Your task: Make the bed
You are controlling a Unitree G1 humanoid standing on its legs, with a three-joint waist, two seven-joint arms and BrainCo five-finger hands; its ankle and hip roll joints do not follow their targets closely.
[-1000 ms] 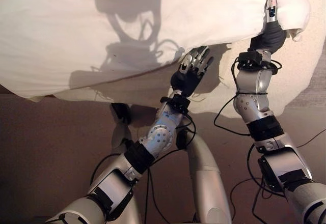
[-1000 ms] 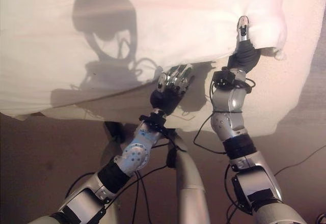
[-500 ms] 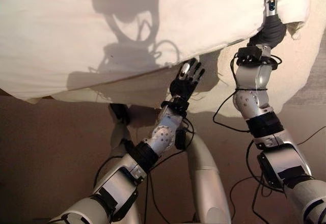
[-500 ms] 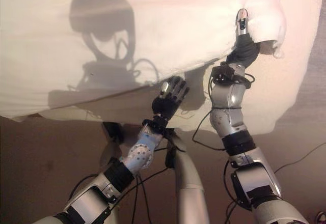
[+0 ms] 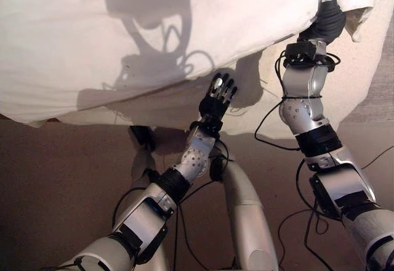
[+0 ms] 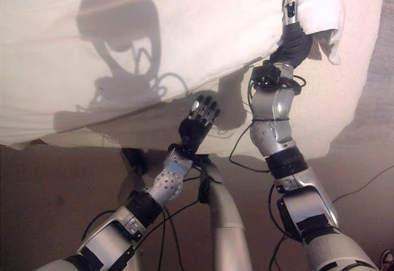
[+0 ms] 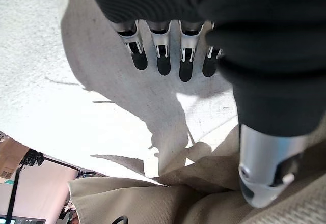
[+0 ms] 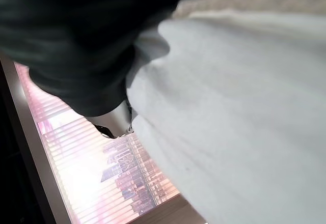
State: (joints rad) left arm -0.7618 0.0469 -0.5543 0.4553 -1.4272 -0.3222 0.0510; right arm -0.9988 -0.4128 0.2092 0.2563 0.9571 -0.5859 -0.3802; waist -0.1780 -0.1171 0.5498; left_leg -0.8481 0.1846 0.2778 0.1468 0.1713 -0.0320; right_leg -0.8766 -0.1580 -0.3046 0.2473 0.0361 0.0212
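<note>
A white duvet [image 5: 123, 24] covers most of the bed and lies over a beige sheet [image 5: 348, 80]. My right hand [image 5: 326, 21] is up at the duvet's near right corner, shut on it, with one finger on top of the cloth and the rest under the fold. In the right wrist view the white duvet [image 8: 244, 107] drapes over the hand. My left hand [image 5: 217, 97] is open with straight fingers [image 7: 163, 56], hovering over the beige sheet just below the duvet's edge and holding nothing.
Brown floor [image 5: 61, 178] runs along the bed's near side. The beige sheet hangs over the mattress edge in a rumpled fold [image 6: 154, 129]. A window with blinds [image 8: 91, 173] stands beyond the bed.
My right hand has kept hold of the duvet corner, roughly where it was. My left hand has come off the duvet's edge and drawn back towards me, still open.
</note>
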